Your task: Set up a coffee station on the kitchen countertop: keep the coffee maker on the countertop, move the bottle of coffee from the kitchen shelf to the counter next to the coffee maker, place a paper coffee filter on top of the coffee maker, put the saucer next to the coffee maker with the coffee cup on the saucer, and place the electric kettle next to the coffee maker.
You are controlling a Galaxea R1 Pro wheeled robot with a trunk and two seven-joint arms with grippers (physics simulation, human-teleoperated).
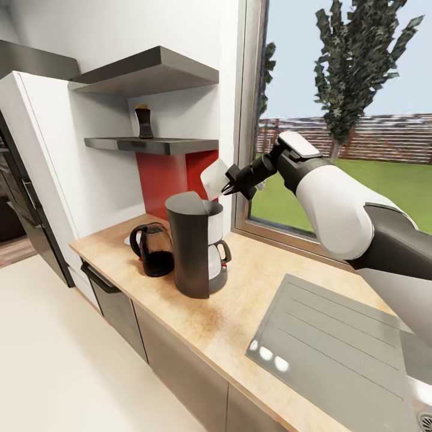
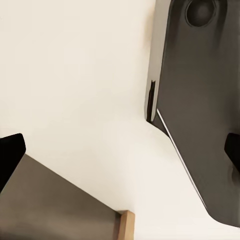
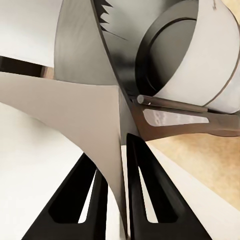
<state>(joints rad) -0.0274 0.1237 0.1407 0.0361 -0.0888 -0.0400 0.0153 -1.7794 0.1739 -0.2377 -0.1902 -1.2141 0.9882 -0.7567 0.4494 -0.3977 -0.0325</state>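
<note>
The dark coffee maker (image 1: 191, 247) stands on the wooden countertop (image 1: 240, 312), and its open top (image 3: 187, 60) lies just beyond my right fingers. My right gripper (image 1: 230, 187) is shut on the white paper coffee filter (image 1: 215, 177), holding it just above the maker's top, near the window. In the right wrist view the filter (image 3: 75, 110) is pinched edge-on between the black fingers (image 3: 145, 190). The black electric kettle (image 1: 153, 249) stands right beside the maker. The coffee bottle (image 1: 143, 122) is on the lower wall shelf (image 1: 156, 145). My left gripper (image 2: 120, 152) hangs open over the pale floor.
A white rim (image 1: 127, 240) peeks out behind the kettle; I cannot tell what it is. A grey sink drainboard (image 1: 342, 348) takes up the counter's right part. The window frame (image 1: 243, 120) is close behind my right gripper. A white fridge (image 1: 42, 168) stands left of the counter.
</note>
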